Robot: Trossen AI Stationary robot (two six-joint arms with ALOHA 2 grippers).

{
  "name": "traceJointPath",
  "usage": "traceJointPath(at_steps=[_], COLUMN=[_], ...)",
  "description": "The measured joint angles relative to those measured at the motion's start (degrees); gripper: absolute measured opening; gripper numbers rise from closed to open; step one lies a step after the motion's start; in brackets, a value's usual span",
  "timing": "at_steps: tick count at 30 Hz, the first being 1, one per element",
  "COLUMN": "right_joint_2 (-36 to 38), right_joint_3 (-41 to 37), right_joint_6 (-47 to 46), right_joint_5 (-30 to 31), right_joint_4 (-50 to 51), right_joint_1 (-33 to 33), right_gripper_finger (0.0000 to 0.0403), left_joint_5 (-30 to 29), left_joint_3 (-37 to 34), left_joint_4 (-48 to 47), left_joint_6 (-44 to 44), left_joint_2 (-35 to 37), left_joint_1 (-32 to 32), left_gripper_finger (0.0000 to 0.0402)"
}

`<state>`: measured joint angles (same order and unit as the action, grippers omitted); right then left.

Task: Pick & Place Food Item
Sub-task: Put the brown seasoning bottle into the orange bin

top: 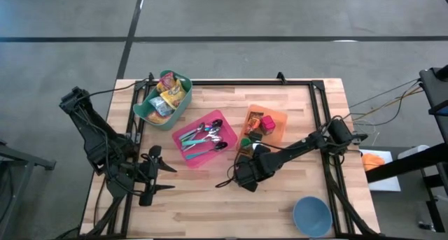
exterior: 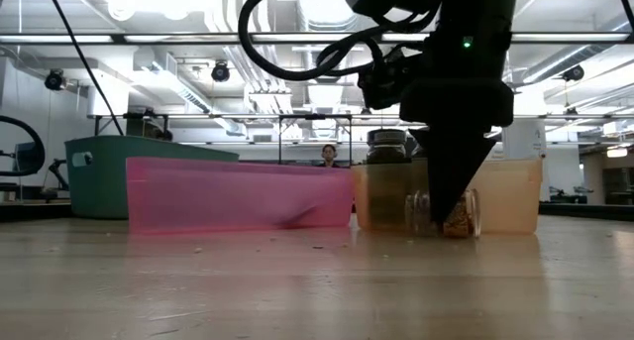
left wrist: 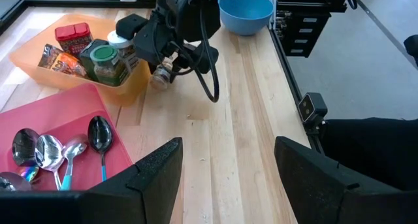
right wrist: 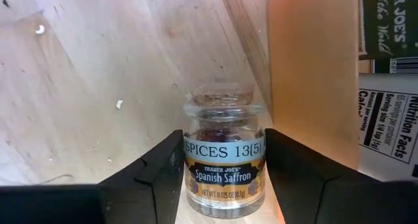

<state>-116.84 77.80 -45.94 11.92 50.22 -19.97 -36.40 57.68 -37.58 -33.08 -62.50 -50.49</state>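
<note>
Right wrist view alone reads the label: a small clear glass saffron jar (right wrist: pixel 224 155) with cork stopper, "Spanish Saffron", lying on its side on the surface between the right gripper (right wrist: pixel 222 165) fingers, which sit against both its sides, closed on it. High view hides the jar under the right gripper (top: pixel 246 171); shows only the arm reaching in from the right, near the surface's front centre, just in front of the orange bin (top: pixel 275 126).

Low view: jar (exterior: pixel 444 213) lies on the wood just in front of the orange bin (exterior: pixel 515 191), translucent plastic, with the dark gripper coming down onto it. Pink tray (exterior: pixel 238 193) beside it, teal bin (exterior: pixel 109 171) further left.

Left wrist view: left gripper (left wrist: pixel 225 178) fingers apart, holding nothing, hovering over bare wood at the front left. It also shows a green-lidded spice jar (left wrist: pixel 104 62), a red tin (left wrist: pixel 73 36) and a foil packet in the orange bin; metal spoons (left wrist: pixel 62 149) in the pink tray; a round blue bowl (left wrist: pixel 245 12).

High view adds snack packets (top: pixel 168 93) in the teal bin, blue bowl at front right corner.

Surface: pale wood planks, black frame rails. Room: grey concrete floor, exposed ceiling ducts, strip lights, a person far behind.
</note>
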Motion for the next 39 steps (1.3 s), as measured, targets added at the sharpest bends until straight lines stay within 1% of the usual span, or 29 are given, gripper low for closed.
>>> traceJointPath(at_steps=[2,6,8,10,14,16,18,22,28,34,39], right_joint_2=[0.0,0.0,0.0,0.0,0.0,0.0,0.0,0.0,0.0,0.2,0.5], right_joint_3=[0.0,-0.1,-0.1,-0.1,-0.1,-0.1,-0.1,-0.2,-0.1,-0.1,0.2], right_joint_6=[-0.2,-0.2,-0.3,-0.4,-0.9,-2.1,-3.1,-5.1,-7.7,-6.4,-3.6], right_joint_5=[0.1,0.6,0.7,0.7,0.0,-0.4,-0.4,-1.5,-3.1,-3.6,-4.3], right_joint_4=[-0.1,0.0,0.1,0.1,0.0,-0.1,0.0,-0.3,-0.5,-0.6,0.0], right_joint_1=[-0.1,-0.2,-0.3,-0.4,-0.7,-1.2,-1.7,-2.9,-4.7,-5.1,-3.8], right_gripper_finger=[0.0187,0.0205,0.0208,0.0203,0.0174,0.0166,0.0167,0.0181,0.0185,0.0186,0.0187], left_joint_5=[0.0,0.0,0.0,0.0,0.0,0.0,0.0,0.0,0.0,0.0,0.0], left_joint_3=[0.0,0.0,0.0,0.0,0.0,0.0,0.0,0.0,0.0,0.0,0.0], left_joint_4=[0.0,0.0,0.0,0.0,0.0,0.0,0.0,0.0,0.0,0.0,0.0], left_joint_6=[0.0,0.0,-0.1,-0.1,-0.1,-0.1,-0.1,-0.1,-0.1,0.0,0.0], left_joint_2=[0.0,0.0,0.0,0.0,0.0,0.0,0.0,0.0,0.0,0.0,0.0], left_joint_1=[0.0,0.0,0.0,0.0,0.0,0.0,0.0,0.0,0.0,0.0,0.0], left_gripper_finger=[0.0244,0.0244,0.0244,0.0244,0.0244,0.0244,0.0244,0.0244,0.0244,0.0244,0.0244])
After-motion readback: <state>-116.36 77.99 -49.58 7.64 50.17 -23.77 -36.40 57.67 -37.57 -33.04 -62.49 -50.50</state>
